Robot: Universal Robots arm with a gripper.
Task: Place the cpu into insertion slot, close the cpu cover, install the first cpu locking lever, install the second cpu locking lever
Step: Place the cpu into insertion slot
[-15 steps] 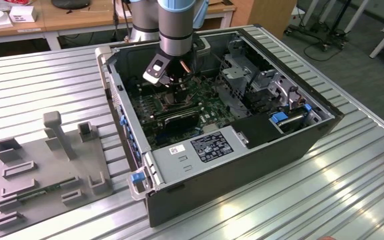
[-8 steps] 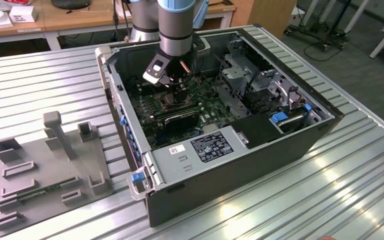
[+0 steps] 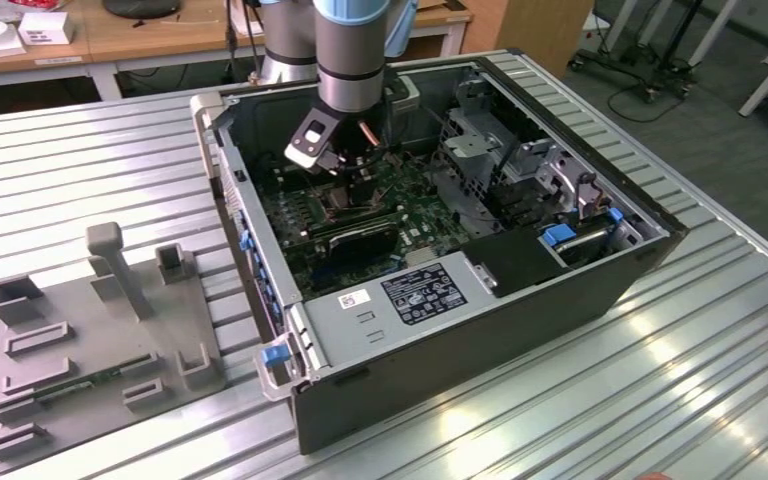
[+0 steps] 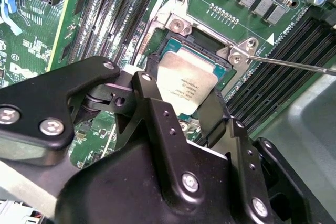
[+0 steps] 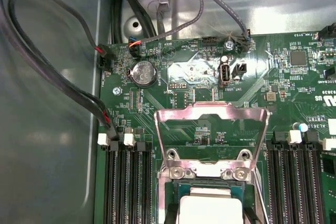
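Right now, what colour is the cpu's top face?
The cpu top is pale silvery tan with small dark print; the second wrist view shows it best.

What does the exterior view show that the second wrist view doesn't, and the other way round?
Exterior view: the whole computer case on the slatted table, with a grey fixture tray beside it. Second wrist view: the cpu held between the fingers at the insertion slot, a thin locking lever alongside. Both: the gripper over the green motherboard.
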